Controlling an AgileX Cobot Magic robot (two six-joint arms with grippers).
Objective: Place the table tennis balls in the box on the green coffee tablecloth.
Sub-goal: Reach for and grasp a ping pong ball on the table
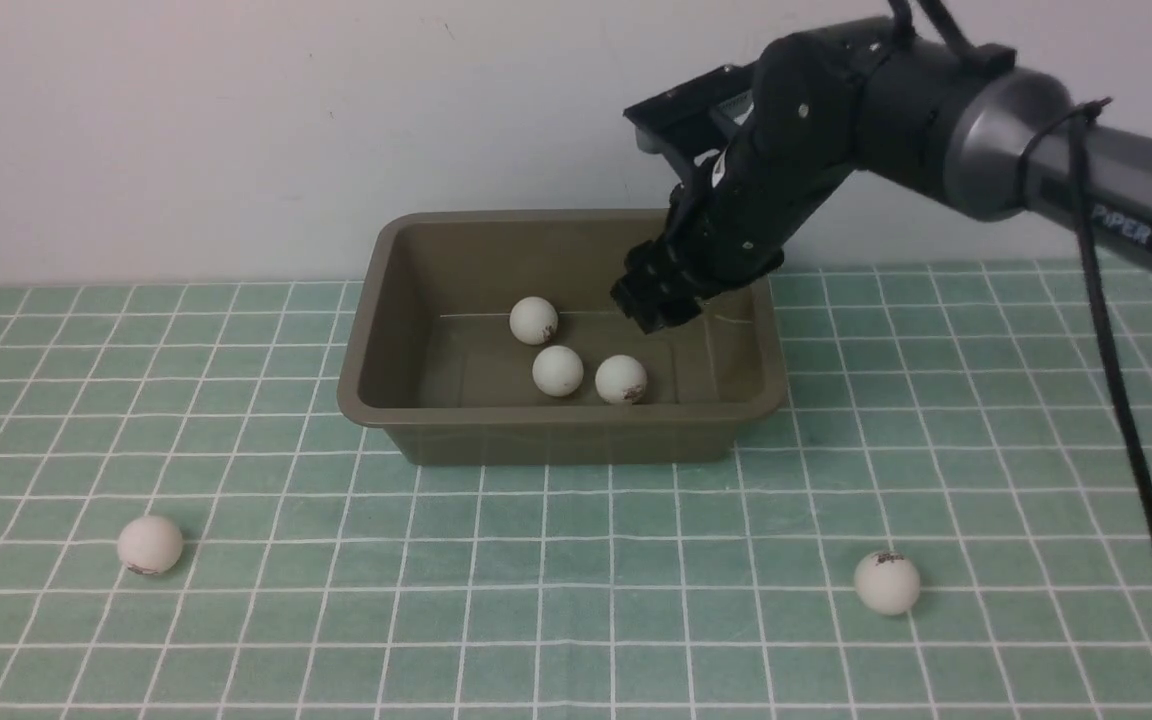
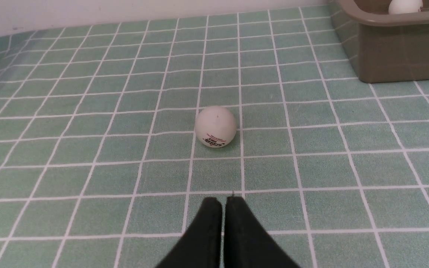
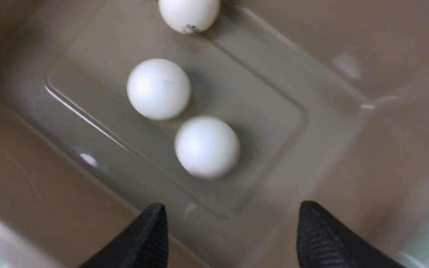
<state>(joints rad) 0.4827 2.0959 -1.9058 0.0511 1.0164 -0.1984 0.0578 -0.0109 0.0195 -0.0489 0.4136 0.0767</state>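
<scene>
The olive-brown box (image 1: 561, 438) stands at the middle back of the green coffee tablecloth (image 1: 576, 560). Three table tennis balls lie inside it (image 1: 534, 320) (image 1: 558, 370) (image 1: 621, 379). My right gripper (image 1: 654, 300) hangs inside the box's right half, above its floor. It is open and empty (image 3: 233, 212), with the balls (image 3: 158, 88) (image 3: 207, 146) ahead of it; the nearest looks blurred. Two more balls rest on the cloth, at front left (image 1: 150, 545) and front right (image 1: 887, 582). My left gripper (image 2: 223, 201) is shut and empty, a short way in front of the front-left ball (image 2: 215, 126).
A pale wall runs right behind the box. The right arm's black cable (image 1: 1126, 420) hangs down over the cloth's right side. In the left wrist view a corner of the box (image 2: 397, 56) stands well beyond the ball.
</scene>
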